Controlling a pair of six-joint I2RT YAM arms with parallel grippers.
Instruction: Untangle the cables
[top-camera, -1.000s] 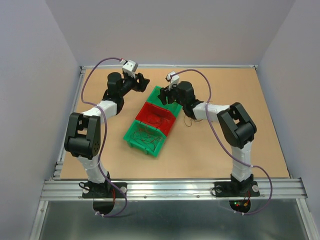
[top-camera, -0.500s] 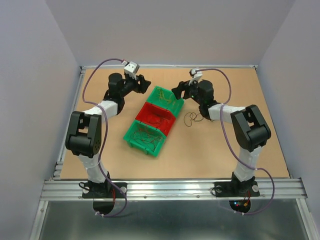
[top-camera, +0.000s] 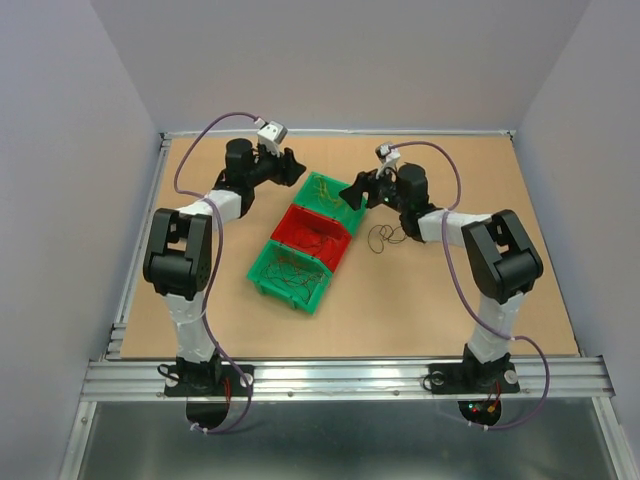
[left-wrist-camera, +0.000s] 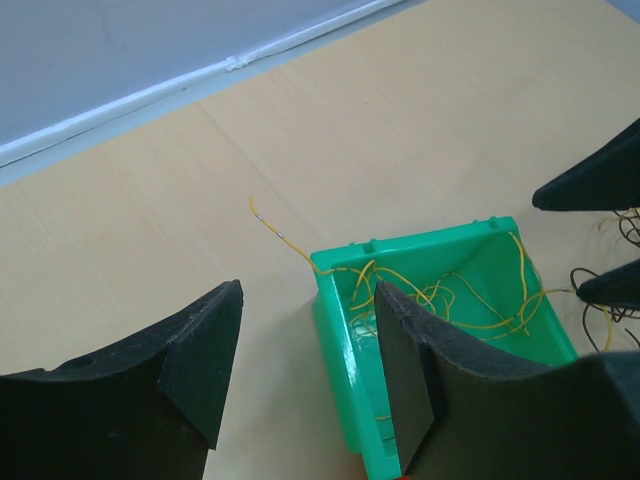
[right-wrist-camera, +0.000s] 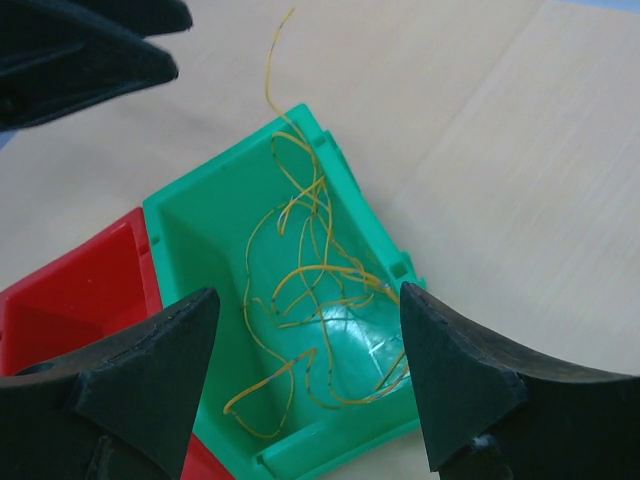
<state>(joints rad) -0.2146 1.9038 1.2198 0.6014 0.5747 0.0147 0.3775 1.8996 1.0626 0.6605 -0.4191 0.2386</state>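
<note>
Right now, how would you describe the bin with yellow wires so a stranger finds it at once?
On the table three bins form a diagonal row. It is the green bin at the far end, behind the red bin. Unlike the near green bin, it holds yellow wires, one trailing over its rim.

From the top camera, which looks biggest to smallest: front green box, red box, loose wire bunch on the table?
1. front green box
2. red box, though that gap may just be nearness to the camera
3. loose wire bunch, clearly smallest
</note>
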